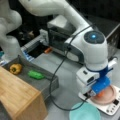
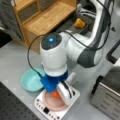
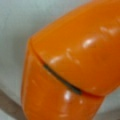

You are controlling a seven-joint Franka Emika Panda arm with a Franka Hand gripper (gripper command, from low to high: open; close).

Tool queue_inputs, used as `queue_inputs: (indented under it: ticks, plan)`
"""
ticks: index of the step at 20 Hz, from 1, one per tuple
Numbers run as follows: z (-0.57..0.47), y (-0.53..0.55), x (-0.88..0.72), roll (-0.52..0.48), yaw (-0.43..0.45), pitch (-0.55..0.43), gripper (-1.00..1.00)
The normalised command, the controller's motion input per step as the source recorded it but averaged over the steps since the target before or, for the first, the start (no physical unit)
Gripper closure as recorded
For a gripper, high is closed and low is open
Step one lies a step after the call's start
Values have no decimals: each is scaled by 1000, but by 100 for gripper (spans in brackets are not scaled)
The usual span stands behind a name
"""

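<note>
The gripper is hanging low at the lower right of a front view, directly over a pink plate that is sitting on a white electric hob; in a front view from the opposite side the same gripper is showing at the lower middle, under the blue mount of the arm. An orange toy carrot is lying on that plate, right at the fingertips, and it is filling almost the whole wrist view. Whether the fingers are clamping it or merely standing close about it, I cannot tell, since the blue mount is hiding them in both front views. The carrot is looking like hard, glossy plastic with a dark seam running across its body; I am judging it light, stiff and rather slippery, not fragile, and possibly made of two halves that could part at the seam. The best hold would be across the thicker body to one side of that seam, not on the tapered end, where smooth fingers could slide off. A teal bowl is resting just beside the hob, at the bottom of the frame. Well apart, at the left, a yellow pepper and a green vegetable are lying in a grey tray beside a wooden shelf.
</note>
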Motion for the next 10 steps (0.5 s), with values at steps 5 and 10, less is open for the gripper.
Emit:
queue_inputs:
  ticks: [5, 10]
  plan:
    - [-86, 76, -54, -290, 36, -59, 100]
    - [-90, 72, -42, -292, 37, -70, 100]
